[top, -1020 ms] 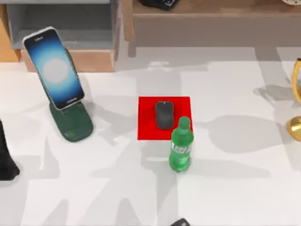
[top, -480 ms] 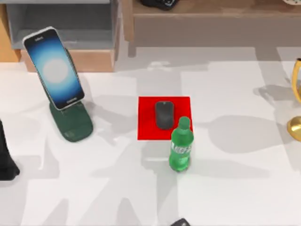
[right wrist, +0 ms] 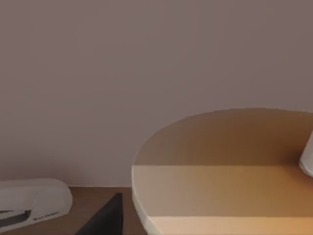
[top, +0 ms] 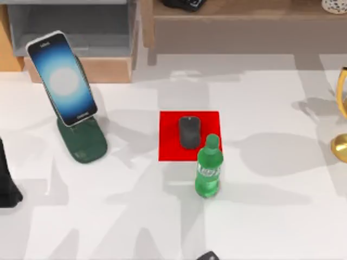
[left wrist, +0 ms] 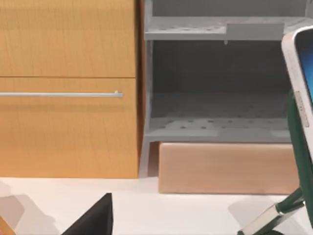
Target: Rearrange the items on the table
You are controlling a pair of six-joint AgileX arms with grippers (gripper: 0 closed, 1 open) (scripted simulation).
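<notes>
The dark grey mouse (top: 189, 131) lies on the red mat (top: 171, 146) at the table's (top: 271, 216) middle. The white-framed smartphone (top: 62, 78) with its glowing screen leans on a dark green stand (top: 82, 142) at the left. The tan bubble-tea cup (right wrist: 220, 166) with its white straw (right wrist: 307, 156) looms close in the right wrist view, where my right gripper (right wrist: 156, 229) is shut on it, one dark finger (right wrist: 105, 218) beside its wall. A pale round top (top: 335, 5) shows at the far right corner. My left gripper (left wrist: 95, 223) is parked at the left edge.
A green soda bottle (top: 208, 168) stands upright at the mat's front right corner. Wooden and grey shelf units (top: 81, 32) line the back. A gold object (top: 341, 124) stands at the right edge. A white object (right wrist: 29, 200) lies on the wooden shelf top.
The pale round top at the far right corner has come further into the top view. The mouse, phone, bottle and left arm have not moved.
</notes>
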